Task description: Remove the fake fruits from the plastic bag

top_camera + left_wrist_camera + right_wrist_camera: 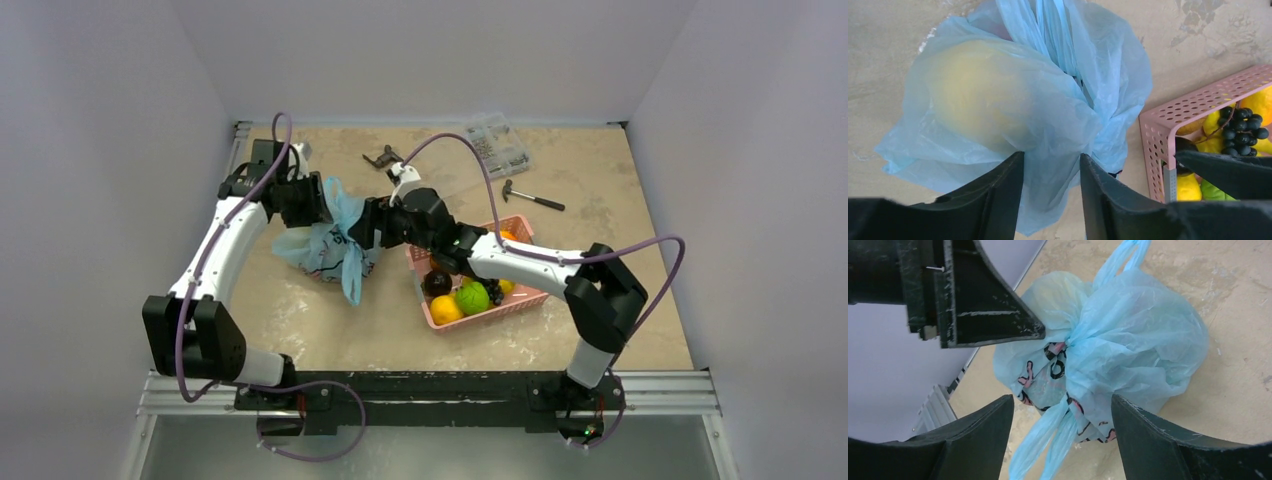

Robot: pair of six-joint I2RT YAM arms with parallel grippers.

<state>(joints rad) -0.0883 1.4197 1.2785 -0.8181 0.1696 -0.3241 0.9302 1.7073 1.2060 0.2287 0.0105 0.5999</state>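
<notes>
Pale blue plastic bag [1138, 335], bulging, gathered top, pink motifs

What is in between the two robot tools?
The pale blue plastic bag sits right between the left tool and the right tool. The top view shows this best.

Bulging plastic bag [1138, 340] before spread right gripper [1062, 402]; contents unclear.

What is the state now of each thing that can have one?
plastic bag: bunched shut at neck, lying on table.
large fruit: inside the bag, seen through film.
left hand: jaws apart, bag film between; grip unclear.
right hand: open, facing the bag.
pink basket: upright, holding fruits.
</notes>
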